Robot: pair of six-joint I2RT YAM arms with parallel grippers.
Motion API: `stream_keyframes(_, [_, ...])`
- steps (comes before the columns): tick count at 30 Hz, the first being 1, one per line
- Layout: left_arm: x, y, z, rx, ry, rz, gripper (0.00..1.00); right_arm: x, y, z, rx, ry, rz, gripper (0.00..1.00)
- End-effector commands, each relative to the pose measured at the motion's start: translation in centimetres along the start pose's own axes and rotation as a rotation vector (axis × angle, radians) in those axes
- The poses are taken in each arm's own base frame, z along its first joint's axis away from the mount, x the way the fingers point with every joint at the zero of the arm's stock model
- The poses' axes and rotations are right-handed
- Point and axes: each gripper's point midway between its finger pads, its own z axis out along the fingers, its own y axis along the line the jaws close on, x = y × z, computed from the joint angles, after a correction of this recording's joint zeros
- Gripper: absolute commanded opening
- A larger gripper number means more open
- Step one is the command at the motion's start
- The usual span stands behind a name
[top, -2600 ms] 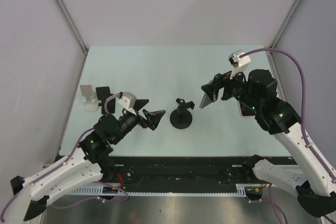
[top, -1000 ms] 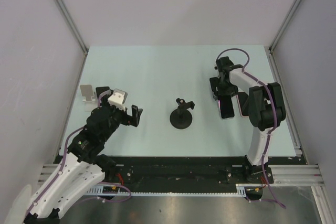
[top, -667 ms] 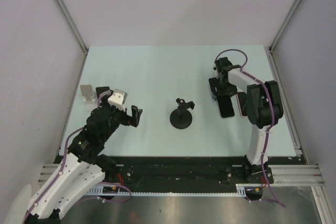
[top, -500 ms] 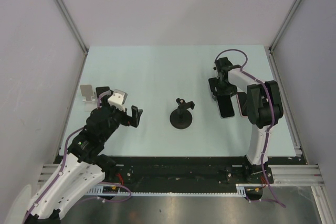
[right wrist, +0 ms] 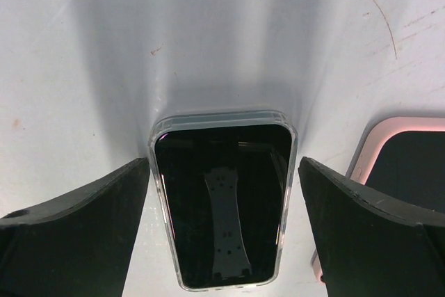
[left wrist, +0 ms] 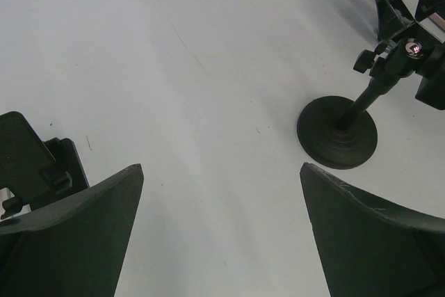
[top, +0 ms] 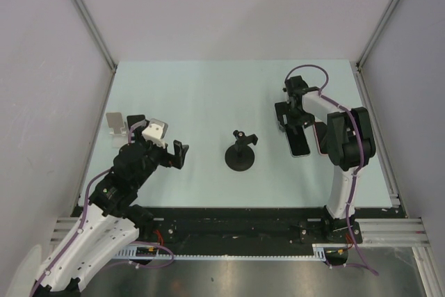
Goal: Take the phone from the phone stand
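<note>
The phone (right wrist: pixel 222 206), black in a clear case, lies flat on the table between the open fingers of my right gripper (right wrist: pixel 222 172), not gripped. In the top view the phone (top: pixel 300 142) lies right of the black phone stand (top: pixel 241 156), with my right gripper (top: pixel 290 124) just over it. The stand is bare, with a round base and a short post; it also shows in the left wrist view (left wrist: pixel 338 130). My left gripper (top: pixel 179 156) is open and empty, left of the stand, and its fingers frame bare table in the left wrist view (left wrist: pixel 222 172).
A second phone in a pink case (top: pixel 322 137) lies right beside the first; its corner shows in the right wrist view (right wrist: pixel 410 165). A white stand (top: pixel 115 127) and a dark one (top: pixel 136 126) sit at the table's left edge.
The right arm carried the phone from beside the stand to the right, laid it flat and let go. The left arm drew back from the stand. In the last second little has moved.
</note>
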Motion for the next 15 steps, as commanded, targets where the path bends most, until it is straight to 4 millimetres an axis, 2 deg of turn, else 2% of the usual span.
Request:
stream_keyframes(1, [-1.0,-0.2,0.0,0.016,-0.042,0.001,1.00,0.3,0.3,-1.5,-0.016,-0.024,0.036,0.93])
stream_keyframes(2, [-1.0,-0.1,0.0,0.015,-0.043,0.001,1.00,1.1,0.3,-1.5,-0.018,-0.010,0.039,0.93])
stream_keyframes(9, [-1.0,-0.3,-0.1,0.024,-0.043,0.001,1.00,2.8,0.1,-2.1,-0.028,-0.005,0.054,0.86])
stream_keyframes(15, [-1.1,-0.3,-0.1,0.026,-0.049,0.000,1.00,3.1,-1.2,-2.3,-0.015,-0.011,0.059,0.68])
